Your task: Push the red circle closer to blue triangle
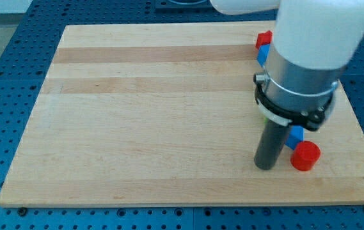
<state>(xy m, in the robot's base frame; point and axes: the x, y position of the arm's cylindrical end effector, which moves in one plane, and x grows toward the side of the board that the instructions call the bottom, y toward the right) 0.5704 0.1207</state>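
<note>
The red circle (305, 156) is a short red cylinder near the board's bottom right. A blue block (295, 134) touches its upper left side; the arm hides most of it, so I cannot tell its shape. My tip (265, 167) rests on the board just to the left of the red circle, with a small gap between them. At the view's top right a red block (263, 39) and a blue block (263, 53) peek out from behind the arm, and their shapes are hidden.
The wooden board (156, 115) lies on a blue perforated table (2, 57). The arm's large white and grey body (306, 57) covers the board's upper right part.
</note>
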